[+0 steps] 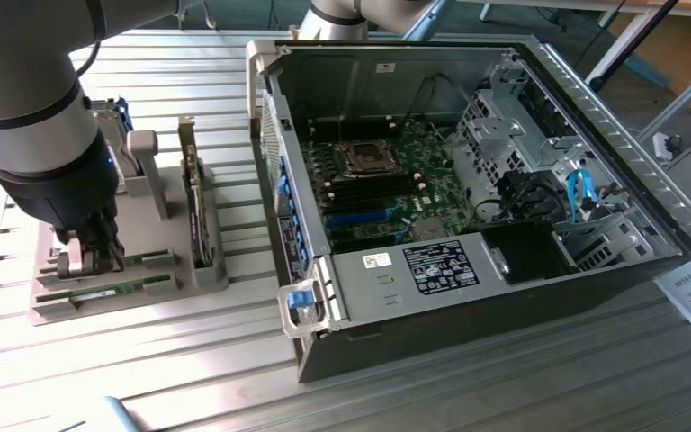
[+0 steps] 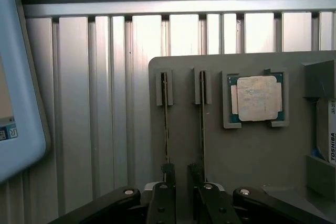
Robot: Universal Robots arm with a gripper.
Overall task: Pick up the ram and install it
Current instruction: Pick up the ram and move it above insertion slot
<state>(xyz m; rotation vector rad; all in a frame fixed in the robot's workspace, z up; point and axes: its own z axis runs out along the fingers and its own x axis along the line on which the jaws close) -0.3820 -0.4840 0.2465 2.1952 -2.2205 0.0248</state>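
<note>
The ram, a thin green circuit-board stick (image 2: 202, 114), stands on edge in a flat grey plastic holder (image 2: 252, 156) beside its twin (image 2: 166, 114). Likely light, stiff and brittle, it wants pinching across its flat faces, mid-length. The black gripper (image 2: 181, 171) hovers over both sticks' near ends, fingers apart and empty.

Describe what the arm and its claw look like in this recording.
The arm is a thick, silver-grey tube. A black band rings its joint, and the section below that is light silver-grey. The claw is mostly black with some grey parts. In the wrist view, its fingers are black linked bars fixed with round silver bolt heads.
</note>
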